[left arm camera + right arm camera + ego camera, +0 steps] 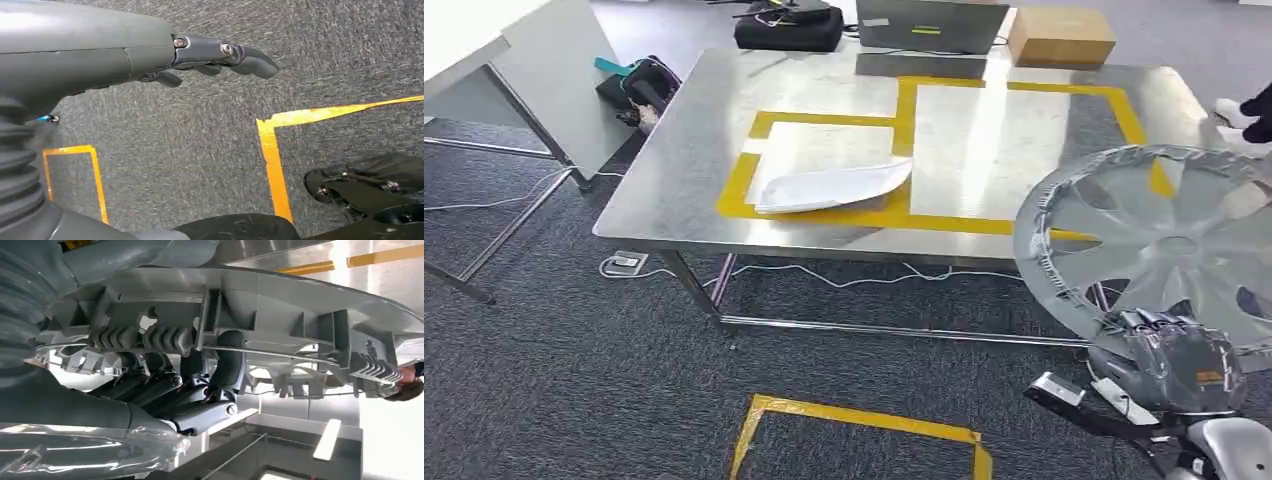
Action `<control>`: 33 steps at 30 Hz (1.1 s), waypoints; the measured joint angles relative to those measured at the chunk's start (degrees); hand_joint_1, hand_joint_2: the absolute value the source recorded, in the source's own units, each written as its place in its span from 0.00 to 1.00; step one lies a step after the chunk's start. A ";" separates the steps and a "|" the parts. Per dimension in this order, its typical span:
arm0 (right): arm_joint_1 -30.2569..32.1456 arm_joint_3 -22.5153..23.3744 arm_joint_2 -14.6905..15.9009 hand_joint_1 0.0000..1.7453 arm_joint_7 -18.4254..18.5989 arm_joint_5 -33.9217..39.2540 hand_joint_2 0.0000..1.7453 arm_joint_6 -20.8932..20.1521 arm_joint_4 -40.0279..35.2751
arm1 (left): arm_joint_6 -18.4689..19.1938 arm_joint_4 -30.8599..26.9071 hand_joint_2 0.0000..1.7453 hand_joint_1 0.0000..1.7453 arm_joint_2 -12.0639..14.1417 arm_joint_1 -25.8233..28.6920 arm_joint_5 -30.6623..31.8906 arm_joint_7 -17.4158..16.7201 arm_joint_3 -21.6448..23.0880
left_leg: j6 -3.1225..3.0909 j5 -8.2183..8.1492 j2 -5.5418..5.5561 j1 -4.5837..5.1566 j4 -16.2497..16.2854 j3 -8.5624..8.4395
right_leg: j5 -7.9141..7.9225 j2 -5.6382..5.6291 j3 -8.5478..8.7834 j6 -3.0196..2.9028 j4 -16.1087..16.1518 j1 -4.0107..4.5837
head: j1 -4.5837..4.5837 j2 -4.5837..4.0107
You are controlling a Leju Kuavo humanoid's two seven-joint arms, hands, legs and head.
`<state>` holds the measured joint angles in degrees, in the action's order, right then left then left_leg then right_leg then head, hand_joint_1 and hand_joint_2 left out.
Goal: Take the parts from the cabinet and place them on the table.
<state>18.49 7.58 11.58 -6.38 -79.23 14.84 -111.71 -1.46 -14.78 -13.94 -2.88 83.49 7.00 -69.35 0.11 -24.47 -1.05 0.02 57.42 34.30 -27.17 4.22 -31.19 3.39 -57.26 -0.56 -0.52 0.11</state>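
My right hand is gripping the hubcap by its rim, out past the counter's near right corner. Left hand hangs empty, fingers loosely out. My worry: the rim clips the counter edge or slips, since the grip's way off-center.

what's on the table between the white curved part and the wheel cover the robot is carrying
In the head view, only bare steel tabletop and yellow tape lines lie between the white part and the wheel cover held by the right hand.
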 joint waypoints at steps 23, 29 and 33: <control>0.41 4.74 -1.88 1.00 -2.05 2.09 1.00 0.53 1.73 | 1.66 0.02 1.00 0.00 -0.17 0.00 0.76 4.26 0.00 | 0.00 0.00 0.00 0.00 0.00 0.00 | 0.00 0.00 0.01 0.00 0.00 0.00 | 0.02 0.00; 0.05 7.50 -2.75 1.00 -4.85 5.36 1.00 -1.62 2.30 | 1.66 0.02 1.00 0.00 -0.17 0.00 0.90 4.24 0.00 | 0.00 0.00 0.01 0.00 0.00 0.01 | 0.00 0.01 0.00 0.00 0.00 0.00 | 0.00 0.00; 0.11 8.96 -3.41 1.00 -6.10 6.60 1.00 -2.73 2.75 | 1.62 0.02 1.00 0.00 -0.17 0.01 0.92 4.24 0.00 | 0.00 0.00 0.01 0.01 0.00 0.01 | 0.00 0.01 0.00 0.00 0.00 0.00 | 0.00 0.00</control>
<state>18.61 16.54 8.18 -12.48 -72.63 12.11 -108.96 0.15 -14.75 -14.12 -2.88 84.41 11.23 -69.35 0.11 -24.47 -1.04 0.03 57.42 34.31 -27.17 4.23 -31.19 3.39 -57.26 -0.56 -0.52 0.11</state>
